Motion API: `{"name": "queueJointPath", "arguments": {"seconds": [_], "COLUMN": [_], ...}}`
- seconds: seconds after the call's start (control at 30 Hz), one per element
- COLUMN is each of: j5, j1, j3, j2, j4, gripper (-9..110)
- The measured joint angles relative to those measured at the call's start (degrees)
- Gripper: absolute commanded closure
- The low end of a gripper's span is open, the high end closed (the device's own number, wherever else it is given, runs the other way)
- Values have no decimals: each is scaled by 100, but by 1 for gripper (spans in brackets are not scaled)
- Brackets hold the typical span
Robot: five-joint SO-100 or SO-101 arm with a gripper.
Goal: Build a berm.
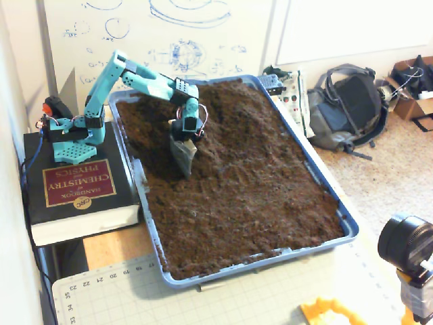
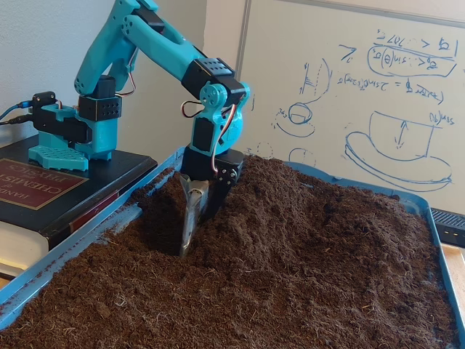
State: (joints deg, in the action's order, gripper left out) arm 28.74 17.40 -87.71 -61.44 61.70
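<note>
Leftmost, arm base: the teal arm (image 1: 101, 88) stood on a thick chemistry handbook (image 1: 78, 193) beside the blue tray (image 1: 342, 223), at the left in both fixed views.
Gripper: the gripper (image 2: 186, 243) pointed almost straight down, its tip buried in the soil at the foot of the mound; in the higher fixed view it showed as a scoop-like blade (image 1: 183, 159).
Jaw state: the fingers appeared pressed together into one narrow blade, nothing clamped between them.
Berm: the berm (image 2: 312, 218) rose just right of the gripper in the lower fixed view, occupying the far half of the tray, and sloped down toward the flatter soil in front.
Long axis: as far as could be judged, the hump ran along the tray's length, from the whiteboard end toward the near end (image 1: 230, 115).
Step in hand: probably pushing soil from the trough against the mound's left flank.
Doing it well: keeping the blade deep and broadside to the ridge, sweeping toward it, then lifting late so that crumbs stayed on the slope.
Risk: soil spilling over the tray's left rim.
</note>
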Motion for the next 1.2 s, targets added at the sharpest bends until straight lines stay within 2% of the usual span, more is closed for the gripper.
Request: {"name": "queueJointPath", "arguments": {"seconds": [0.47, 1.0, 1.2], "j5": [0, 0, -185], "j1": [88, 88, 53], "j3": [9, 26, -123], "j2": [-967, -2777, -3560], "j4": [246, 2804, 3067], "gripper": [101, 101, 101]}}
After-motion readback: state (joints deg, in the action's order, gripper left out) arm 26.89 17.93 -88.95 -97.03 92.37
